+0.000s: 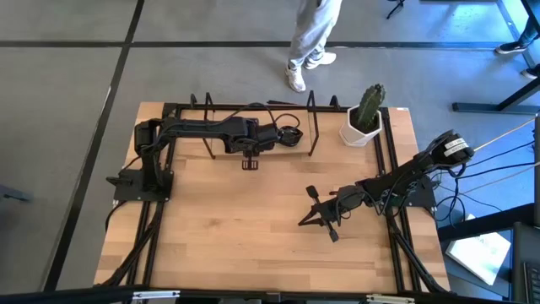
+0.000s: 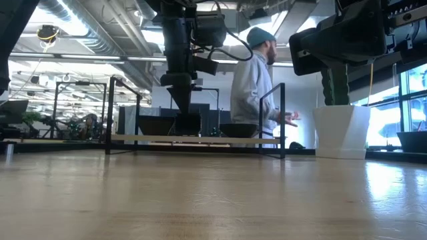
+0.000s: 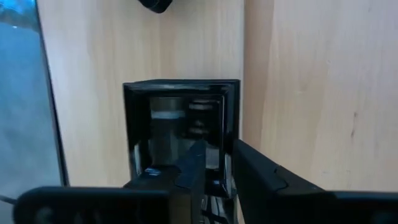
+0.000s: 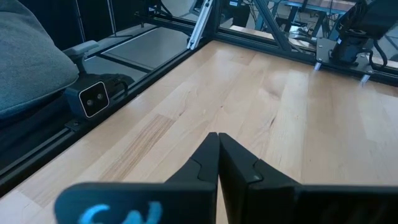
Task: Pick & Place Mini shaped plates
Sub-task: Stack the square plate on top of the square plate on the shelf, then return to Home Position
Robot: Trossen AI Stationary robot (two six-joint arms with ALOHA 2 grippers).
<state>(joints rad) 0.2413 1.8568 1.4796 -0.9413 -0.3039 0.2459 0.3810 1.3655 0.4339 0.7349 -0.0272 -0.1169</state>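
Pale wood planks make up the table top (image 1: 245, 219) I am working over, ringed by a black metal frame, with grey floor beyond it where a person in light clothes (image 1: 310, 38) stands at the far edge. My landmark is the white angular pot holding a green cactus (image 1: 364, 118), which sits at the far right corner of the table.

From my left wrist camera I look straight down on a glossy black square plate with a raised rim (image 3: 180, 130), lying flat on the wood. My left gripper (image 3: 214, 171) hangs right over it, fingers a little apart, the tips over the near part of the plate's rim. I cannot tell whether either finger touches the rim. In the overhead picture that left gripper (image 1: 250, 162) sits well to the left of the cactus pot, along the far side of the table; the plate itself is hidden there under the left arm. At table height, dark dish shapes (image 2: 163, 125) sit under that arm, level with a low rail.

My right gripper (image 1: 331, 221) rests nearer me than the pot, toward the table's middle, its fingers pressed together on nothing (image 4: 217, 158).
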